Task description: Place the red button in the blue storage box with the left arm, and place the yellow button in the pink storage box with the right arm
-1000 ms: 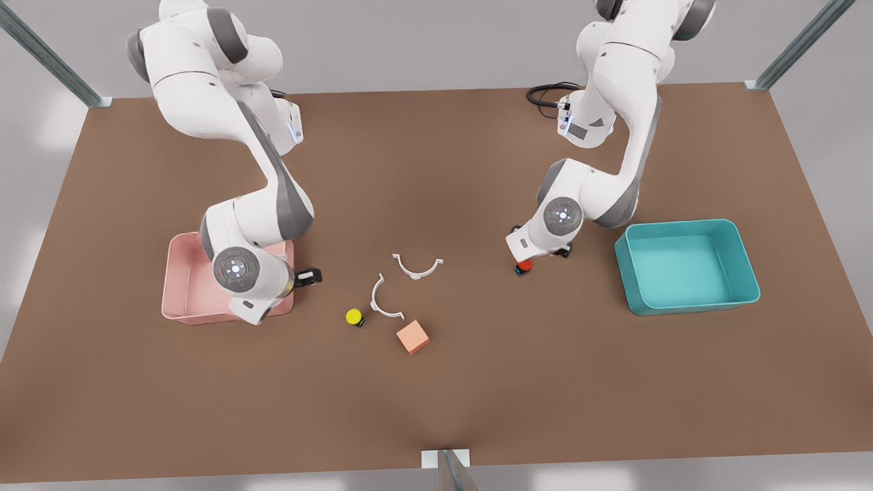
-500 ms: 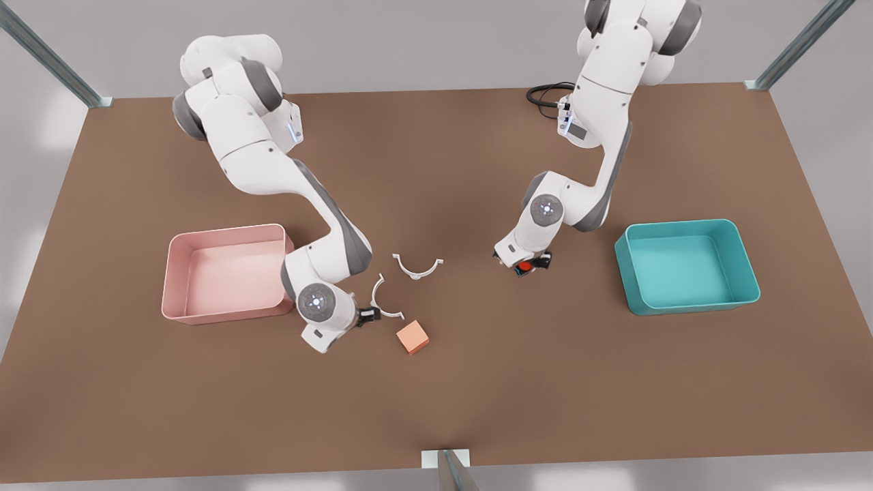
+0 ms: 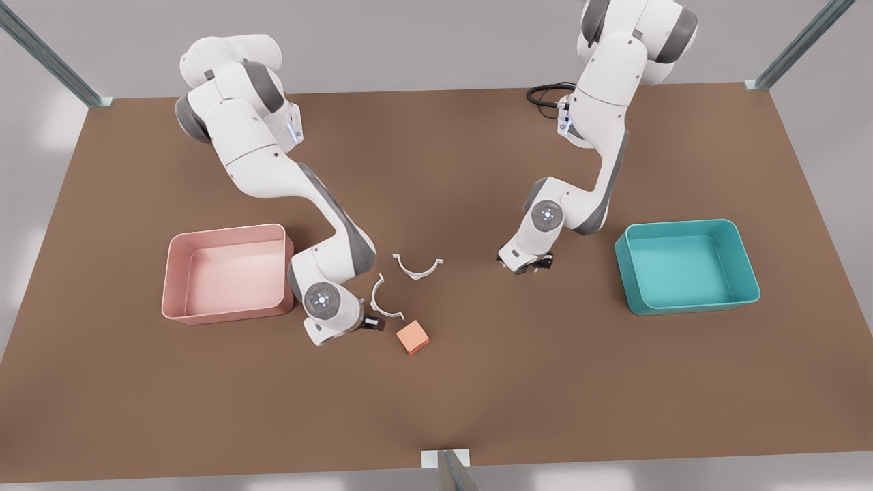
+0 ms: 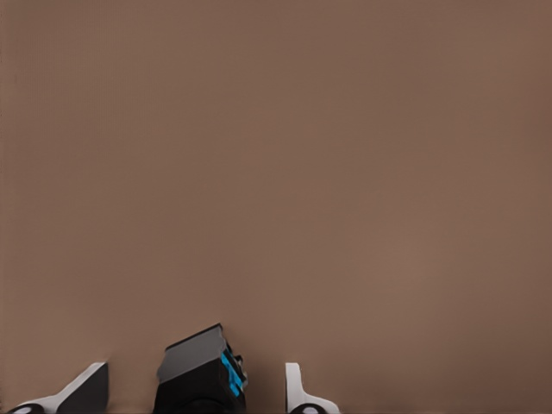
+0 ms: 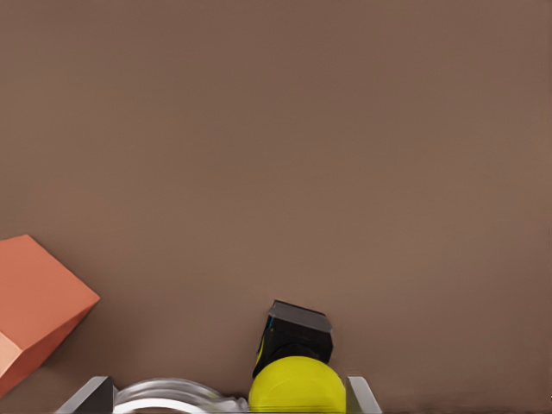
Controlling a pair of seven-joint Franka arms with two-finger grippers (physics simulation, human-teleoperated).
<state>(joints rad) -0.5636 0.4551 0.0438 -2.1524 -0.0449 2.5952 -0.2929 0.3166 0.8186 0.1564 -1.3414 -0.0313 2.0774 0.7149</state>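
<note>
Even, diffuse overhead light, faint soft shadows beneath the arms, no glare, slightly soft renders.

The front view looks down steeply from high above the near edge of the brown bench (image 3: 436,402), taking in both arms. Each wrist camera sits low and close over the bench top. The right wrist view shares the salmon-orange cube (image 5: 30,306) (image 3: 412,337) with the front view.

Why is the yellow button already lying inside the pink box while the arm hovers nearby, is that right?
Not quite: the yellow button sits on the table, between the right gripper's fingertips, as the right wrist view shows. In the front view the pink box holds nothing.
</note>
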